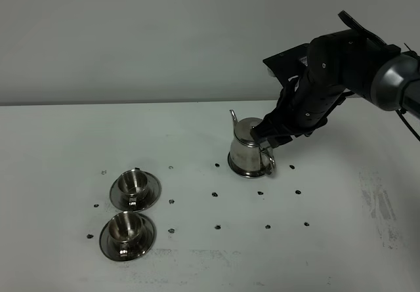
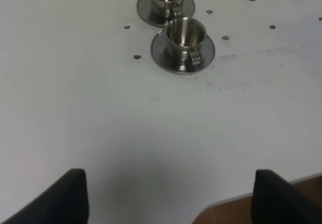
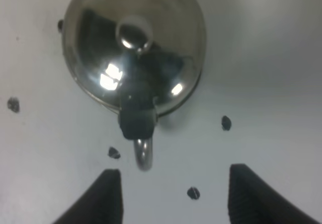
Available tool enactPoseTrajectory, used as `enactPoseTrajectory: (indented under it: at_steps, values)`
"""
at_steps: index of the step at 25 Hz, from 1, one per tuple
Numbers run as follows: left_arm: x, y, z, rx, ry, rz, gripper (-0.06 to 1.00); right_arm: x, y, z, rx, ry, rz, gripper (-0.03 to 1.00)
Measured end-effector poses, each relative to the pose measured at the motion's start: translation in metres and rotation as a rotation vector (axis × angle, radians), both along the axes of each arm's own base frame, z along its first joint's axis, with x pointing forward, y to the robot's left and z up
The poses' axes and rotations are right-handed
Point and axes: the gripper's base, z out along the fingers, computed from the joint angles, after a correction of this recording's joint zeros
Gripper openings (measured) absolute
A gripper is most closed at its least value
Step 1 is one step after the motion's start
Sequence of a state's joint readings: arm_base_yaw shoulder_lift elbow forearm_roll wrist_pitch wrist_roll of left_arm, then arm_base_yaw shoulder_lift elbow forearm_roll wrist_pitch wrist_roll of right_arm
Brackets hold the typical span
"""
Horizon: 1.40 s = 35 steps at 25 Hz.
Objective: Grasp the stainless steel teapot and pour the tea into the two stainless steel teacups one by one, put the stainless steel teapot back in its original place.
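Teapot (image 1: 249, 153) stands toward the far edge of the desk (image 1: 328, 239), well apart from the two cups (image 1: 134, 182) at the front left. Right gripper (image 3: 173, 173) hangs just over it, wide open, holding nothing. It should drop slowly and pinch the loop handle (image 3: 143, 156) squarely.

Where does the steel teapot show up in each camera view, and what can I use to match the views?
Exterior high: the teapot stands upright, right of centre on the table.
Left wrist: not in view.
Right wrist: seen from above, its lid and loop handle just beyond the right gripper.
Shared landmark: the dark dots on the table, visible in all three views.
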State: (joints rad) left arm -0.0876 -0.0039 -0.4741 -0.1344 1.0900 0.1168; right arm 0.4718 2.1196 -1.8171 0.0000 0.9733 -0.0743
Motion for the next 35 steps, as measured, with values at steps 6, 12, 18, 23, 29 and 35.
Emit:
enactPoseTrajectory:
  at_steps: [6,12,18,23,29,35]
  values:
    - [0.0,0.0,0.0,0.0,0.0,0.0,0.66,0.002,0.003,0.001,0.026,0.006,-0.001,0.51]
    - [0.0,0.0,0.0,0.0,0.0,0.0,0.66,0.005,0.006,-0.004,0.047,0.021,-0.003,0.56]
    - [0.0,0.0,0.0,0.0,0.0,0.0,0.66,0.014,0.012,-0.012,0.046,0.052,-0.004,0.57]
    - [0.0,0.0,0.0,-0.001,0.0,0.001,0.66,0.014,0.013,-0.01,0.046,0.068,-0.004,0.57]
    - [0.0,0.0,0.0,-0.001,0.0,0.001,0.66,0.015,0.014,-0.018,0.041,0.08,-0.005,0.57]
    - [0.0,0.0,0.0,-0.001,0.0,0.001,0.66,0.02,0.016,-0.033,0.032,0.092,-0.006,0.57]
